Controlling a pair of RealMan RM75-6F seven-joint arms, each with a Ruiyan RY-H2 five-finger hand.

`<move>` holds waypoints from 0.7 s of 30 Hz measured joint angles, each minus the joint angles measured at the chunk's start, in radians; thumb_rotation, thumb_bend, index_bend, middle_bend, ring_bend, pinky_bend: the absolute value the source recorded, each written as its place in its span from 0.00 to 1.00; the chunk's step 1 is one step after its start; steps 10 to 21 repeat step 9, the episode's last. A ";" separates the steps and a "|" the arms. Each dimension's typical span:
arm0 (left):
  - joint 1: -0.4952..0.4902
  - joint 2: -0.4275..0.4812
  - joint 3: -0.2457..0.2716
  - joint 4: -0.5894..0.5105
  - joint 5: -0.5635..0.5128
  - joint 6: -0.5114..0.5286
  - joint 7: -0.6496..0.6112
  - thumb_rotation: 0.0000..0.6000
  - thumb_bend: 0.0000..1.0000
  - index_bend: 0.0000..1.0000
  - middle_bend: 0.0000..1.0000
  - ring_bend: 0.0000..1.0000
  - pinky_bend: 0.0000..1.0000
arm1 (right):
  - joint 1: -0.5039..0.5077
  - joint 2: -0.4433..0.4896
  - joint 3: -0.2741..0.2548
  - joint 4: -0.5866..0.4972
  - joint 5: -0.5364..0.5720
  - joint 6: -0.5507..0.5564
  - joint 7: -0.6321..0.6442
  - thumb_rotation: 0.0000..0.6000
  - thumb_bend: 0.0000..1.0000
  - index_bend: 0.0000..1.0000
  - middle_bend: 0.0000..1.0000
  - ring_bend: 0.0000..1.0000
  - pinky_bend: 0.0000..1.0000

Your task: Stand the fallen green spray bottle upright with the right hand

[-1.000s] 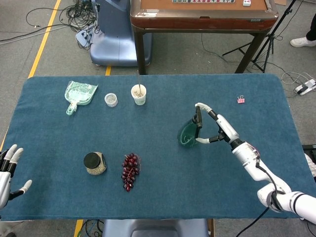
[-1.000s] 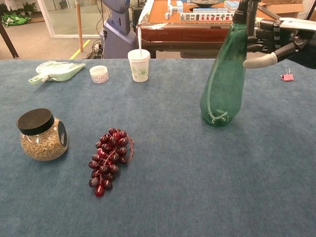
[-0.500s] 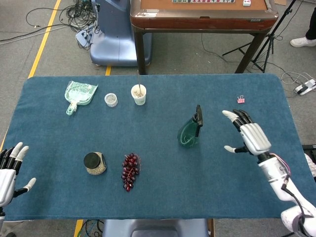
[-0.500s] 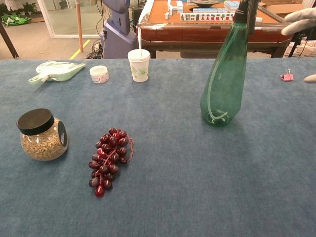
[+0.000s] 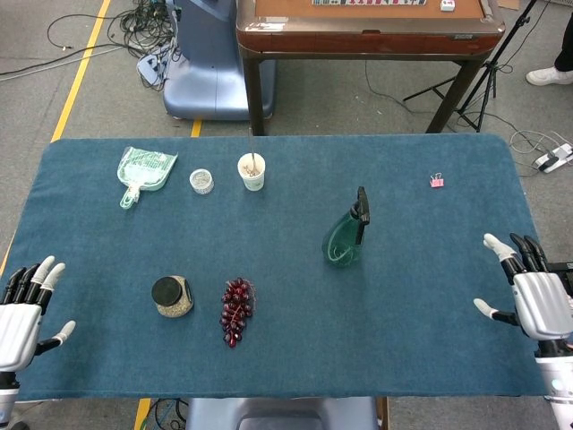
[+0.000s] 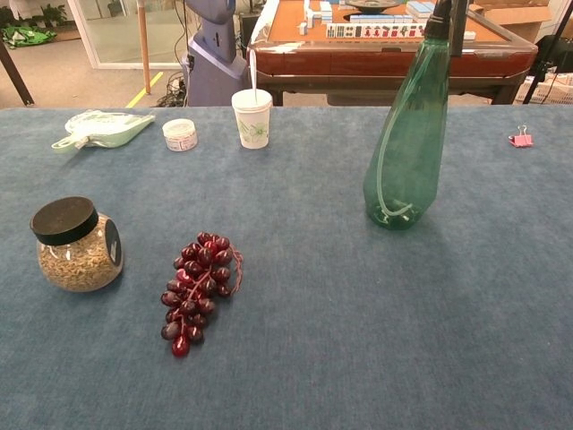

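The tabletop [image 5: 430,305] is covered in blue cloth. Near the far-left corner lies a pale green dustpan [image 5: 146,172]. Beside it, toward the centre, stand a small tub [image 5: 201,181] and a paper cup [image 5: 252,171] with a stick in it. Nearer the front-left stands a jar [image 5: 172,296] with a black lid, holding grain. Just beside it lies a bunch of dark red grapes [image 5: 237,310]. A pink binder clip [image 5: 437,181] lies near the far-right corner.

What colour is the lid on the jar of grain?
Black; the jar's lid shows best in the chest view.
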 measured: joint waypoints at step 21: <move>-0.006 -0.002 0.002 -0.004 -0.004 -0.008 0.010 1.00 0.24 0.00 0.00 0.00 0.00 | -0.091 -0.029 -0.019 0.024 -0.023 0.080 -0.025 1.00 0.04 0.14 0.23 0.05 0.02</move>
